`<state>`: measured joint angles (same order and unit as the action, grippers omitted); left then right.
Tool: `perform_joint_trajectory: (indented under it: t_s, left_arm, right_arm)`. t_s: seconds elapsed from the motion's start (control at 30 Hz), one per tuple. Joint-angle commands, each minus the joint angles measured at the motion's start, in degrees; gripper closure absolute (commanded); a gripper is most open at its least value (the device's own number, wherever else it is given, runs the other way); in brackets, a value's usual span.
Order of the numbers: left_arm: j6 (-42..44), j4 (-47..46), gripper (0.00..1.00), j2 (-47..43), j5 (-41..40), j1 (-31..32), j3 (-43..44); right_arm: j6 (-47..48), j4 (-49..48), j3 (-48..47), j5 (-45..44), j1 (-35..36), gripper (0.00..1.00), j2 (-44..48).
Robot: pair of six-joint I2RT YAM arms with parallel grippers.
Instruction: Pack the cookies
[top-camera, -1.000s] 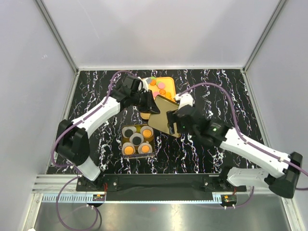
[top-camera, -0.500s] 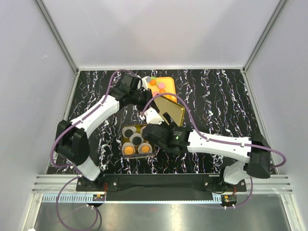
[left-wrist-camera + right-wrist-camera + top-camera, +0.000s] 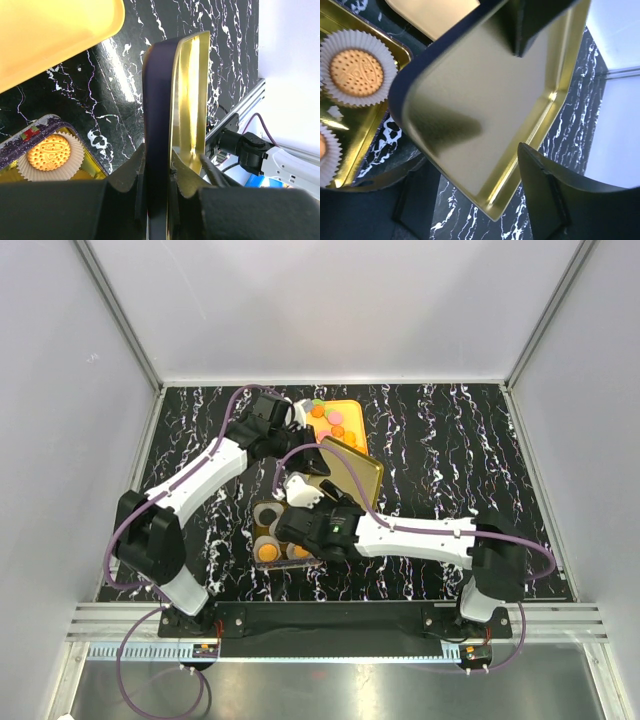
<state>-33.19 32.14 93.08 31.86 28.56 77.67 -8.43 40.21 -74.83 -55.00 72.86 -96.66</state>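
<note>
Orange cookies (image 3: 268,551) sit in white paper cups inside the gold tin (image 3: 259,506); one cookie (image 3: 356,67) shows in the right wrist view, another cookie (image 3: 50,152) in the left. More cookies (image 3: 327,420) lie on the yellow tray (image 3: 350,408). My left gripper (image 3: 159,170) is shut on the edge of the tin's lid (image 3: 185,100), dark outside and gold inside, and holds it tilted above the table. My right gripper (image 3: 480,200) is open and straddles a lower corner of the lid (image 3: 485,100). In the top view the right gripper (image 3: 318,508) hangs over the tin, its fingers over the lid's near edge.
The right arm (image 3: 420,535) stretches across the middle of the black marbled table (image 3: 450,440) and covers part of the tin. The yellow tray (image 3: 50,35) lies just behind the lid. Aluminium rails (image 3: 300,625) run along the near edge.
My right arm has swung left, from beside the lid to over the tin, its jaws now around the lid's corner and somewhat narrower. The left gripper still holds the lid, which lies flatter.
</note>
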Motion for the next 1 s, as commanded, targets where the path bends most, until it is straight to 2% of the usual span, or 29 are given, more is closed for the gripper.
perform_joint_trajectory:
  t_s: [0.0, 0.2, 0.33, 0.47, 0.5, 0.63, 0.67, 0.73, 0.77, 0.87, 0.9, 0.97]
  left_arm:
    - [0.32, -1.2, 1.0, -3.16, 2.51, -0.34, 0.73]
    - [0.14, -1.38, 1.0, -4.66, 3.47, -0.26, 0.03]
    - [-0.12, -1.73, 1.0, -5.45, 4.09, -0.34, -0.5]
    - [0.32, -1.47, 0.96, -6.15, 4.44, -0.34, -0.59]
    - [0.49, -1.38, 0.9, -6.33, 4.27, -0.34, -0.5]
    - [1.54, -0.59, 0.68, -6.94, 3.04, -0.26, 0.99]
    - [1.64, -0.15, 0.51, -7.03, 2.43, -0.34, 1.52]
    - [2.51, 0.81, 0.37, -6.95, -0.2, -0.43, 3.45]
    - [2.95, 1.25, 0.26, -6.86, -1.52, -0.61, 4.41]
    - [4.01, 2.57, 0.16, -6.33, -5.57, -2.27, 9.24]
    - [4.1, 2.66, 0.13, -5.89, -6.01, -3.15, 11.78]
    - [3.92, 2.75, 0.12, -5.45, -5.49, -6.4, 14.17]
  right_arm:
    - [2.0, -1.97, -2.78, -5.37, 0.62, 0.34, -0.63]
    - [4.82, -4.34, -2.08, -8.27, 0.7, 0.54, -0.9]
    - [6.05, -5.66, -2.08, -8.98, 0.62, 0.61, -1.16]
    - [7.63, -6.63, -2.51, -10.03, 0.7, 0.83, -1.86]
    - [7.72, -6.72, -2.6, -10.38, 0.62, 0.92, -1.86]
    - [7.99, -6.72, -3.04, -10.48, 0.62, 1.0, -1.16]
    - [7.99, -6.63, -3.3, -10.13, 0.62, 1.0, -0.64]
    - [7.81, -5.49, -3.83, -8.81, 0.62, 1.0, 0.15]
    - [7.38, -4.01, -4.1, -8.02, 0.62, 1.0, 1.12]
    - [6.58, -2.77, -4.45, -1.53, 0.7, 1.0, 4.27]
    - [6.23, -2.33, -4.54, 3.01, 0.7, 1.0, 5.25]
    - [4.66, -0.75, -5.24, 7.43, 0.44, 1.0, 7.88]
